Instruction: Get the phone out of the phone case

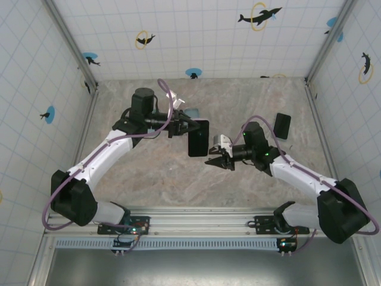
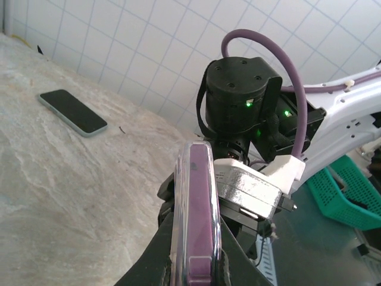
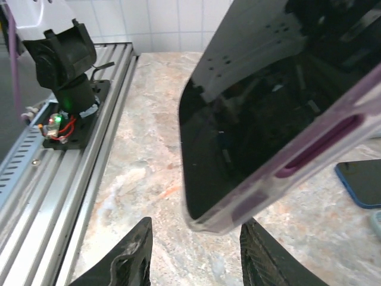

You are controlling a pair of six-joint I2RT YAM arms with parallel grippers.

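A purple phone (image 3: 250,119) with a dark screen sits inside a clear phone case (image 3: 235,211). My left gripper (image 2: 196,262) is shut on the case's flat faces and holds it upright above the table (image 1: 198,138). In the left wrist view the case (image 2: 196,202) stands edge-on between the black fingers. My right gripper (image 3: 196,256) is open just under the case's lower corner, one finger to each side and neither touching it. From above, the right gripper (image 1: 215,159) is seen just right of and below the held phone.
A second dark phone (image 1: 282,126) lies on the table at the back right, also seen as a phone (image 2: 72,111). A blue-edged device (image 3: 360,182) lies flat on the table behind the held case. The aluminium rail (image 3: 71,167) runs along the near edge. A green basket (image 2: 351,190) stands off the table.
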